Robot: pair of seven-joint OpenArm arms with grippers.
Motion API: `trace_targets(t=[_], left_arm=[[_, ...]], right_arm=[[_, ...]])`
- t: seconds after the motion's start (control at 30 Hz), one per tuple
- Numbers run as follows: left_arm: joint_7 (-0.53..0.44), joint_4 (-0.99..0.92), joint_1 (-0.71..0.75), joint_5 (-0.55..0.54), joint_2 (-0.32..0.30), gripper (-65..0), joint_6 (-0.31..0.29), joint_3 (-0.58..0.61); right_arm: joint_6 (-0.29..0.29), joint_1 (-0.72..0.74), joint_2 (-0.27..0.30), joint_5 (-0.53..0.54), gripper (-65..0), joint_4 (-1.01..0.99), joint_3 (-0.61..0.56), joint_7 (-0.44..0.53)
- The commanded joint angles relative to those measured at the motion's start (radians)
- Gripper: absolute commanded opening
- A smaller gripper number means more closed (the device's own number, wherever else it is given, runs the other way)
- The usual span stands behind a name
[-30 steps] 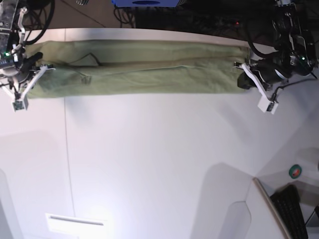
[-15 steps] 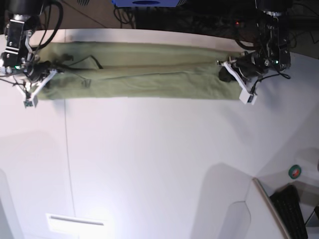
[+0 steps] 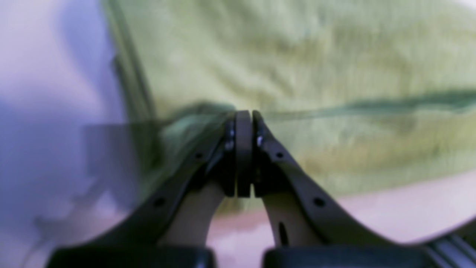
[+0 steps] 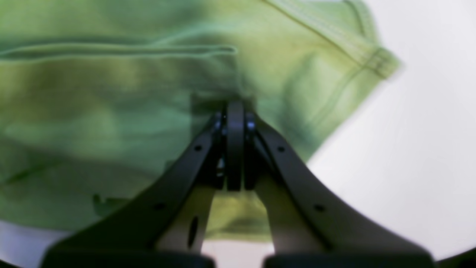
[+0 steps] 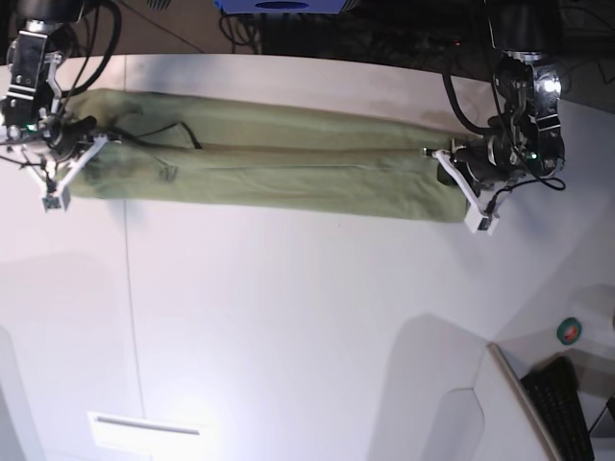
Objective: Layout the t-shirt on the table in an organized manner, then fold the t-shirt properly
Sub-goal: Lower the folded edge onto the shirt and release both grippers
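The olive-green t-shirt (image 5: pixel 269 168) lies as a long narrow folded band across the far part of the white table (image 5: pixel 307 317), sloping slightly down toward the right in the base view. My left gripper (image 5: pixel 454 176) is at the band's right end, shut on the cloth. In the left wrist view the gripper (image 3: pixel 243 113) has its jaws together at the edge of the shirt (image 3: pixel 297 56). My right gripper (image 5: pixel 82 154) is at the band's left end. In the right wrist view the gripper (image 4: pixel 235 104) is shut on the shirt (image 4: pixel 111 93) near a stitched hem.
A thin seam line (image 5: pixel 130 288) runs down the table at left. A white rectangle (image 5: pixel 144 429) lies near the front edge. A green tape roll (image 5: pixel 570 331) and a keyboard (image 5: pixel 562 403) sit at the lower right. Cables and a blue object (image 5: pixel 279 5) lie behind the table.
My left gripper has moved down with the shirt's right end. The band now slopes. My right gripper has shifted only slightly.
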Motion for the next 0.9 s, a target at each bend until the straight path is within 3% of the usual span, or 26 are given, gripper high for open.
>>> trace_targets(t=[0.0,0.07,0.2,0.33,0.4,0.5,0.53,0.63,0.87], left_arm=[[0.014,0.056,-0.013,-0.011,-0.005,-65.0,-0.004,-0.026],[0.073,0.137,-0.001,-0.011,0.01,-65.0,-0.004,-0.065],[0.132,0.269,0.022,-0.011,0.019,-65.0,-0.01,-0.16],[0.132,0.232,0.028,-0.011,0.015,-65.0,-0.012,-0.284],[0.13,0.195,0.024,-0.016,-0.001,-45.1,-0.03,-0.305],[0.127,0.155,0.027,-0.1,-0.03,-6.3,-0.147,-0.313],[0.113,0.135,0.027,-0.138,-0.038,0.0,-0.191,-0.313],[0.037,0.04,0.027,-0.198,-0.042,0.0,-0.254,-0.313],[-0.101,-0.149,0.019,-0.195,-0.042,0.0,-0.259,-0.305]], right_arm=[[-0.005,0.015,0.015,0.003,-65.0,0.047,0.005,-0.016],[-0.005,0.015,0.013,0.003,-65.0,0.094,0.005,-0.071],[-0.005,-0.004,0.012,0.003,-65.0,0.194,0.008,-0.085],[-0.005,-0.05,0.01,0.005,-65.0,0.294,0.006,-0.084],[-0.005,-0.059,0.009,0.005,-65.0,0.314,0.003,-0.082],[-0.005,-0.062,-0.022,0.005,-65.0,0.323,0.005,-0.081],[-0.003,-0.062,-0.027,0.005,-65.0,0.329,0.005,-0.081],[0.0,-0.063,-0.031,0.005,-65.0,0.329,-0.002,-0.084],[0.003,-0.065,-0.033,0.005,-65.0,0.329,-0.002,-0.085]])
